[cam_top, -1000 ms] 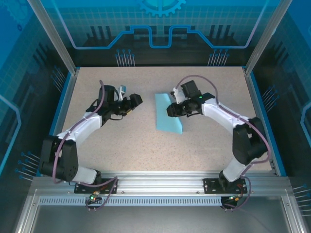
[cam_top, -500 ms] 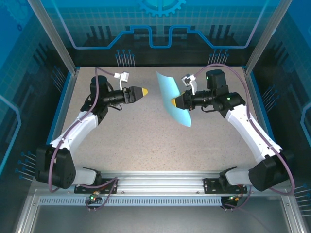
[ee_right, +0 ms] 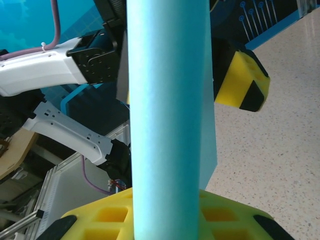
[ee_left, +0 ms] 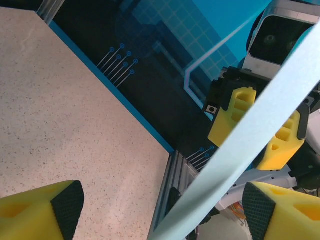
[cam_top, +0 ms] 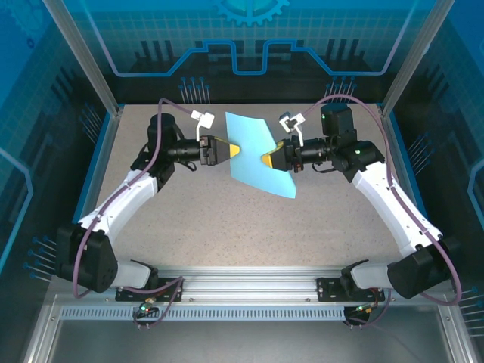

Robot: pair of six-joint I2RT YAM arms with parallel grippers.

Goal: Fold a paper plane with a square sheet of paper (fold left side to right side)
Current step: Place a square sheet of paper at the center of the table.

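Observation:
The square sheet of paper (cam_top: 257, 155) is light blue and hangs in the air over the middle of the table, tilted and slightly curved. My right gripper (cam_top: 270, 160) is shut on its right part; in the right wrist view the sheet (ee_right: 167, 115) rises straight up from between my yellow fingers (ee_right: 220, 217). My left gripper (cam_top: 228, 151) is at the sheet's left edge. In the left wrist view the paper's edge (ee_left: 250, 135) runs diagonally between my two wide-apart fingertips (ee_left: 45, 210), touching neither. The left gripper (ee_left: 162, 210) is open.
Below the paper lies the speckled beige tabletop (cam_top: 227, 219). Blue rims (cam_top: 102, 162) bound the table left and right. An aluminium rail (cam_top: 249, 280) with both arm bases runs along the near edge. Glass panels stand behind.
The right gripper lifted the sheet off the table and swung it up. The left gripper moved right to the sheet's left edge, and the sheet now faces the camera more broadly.

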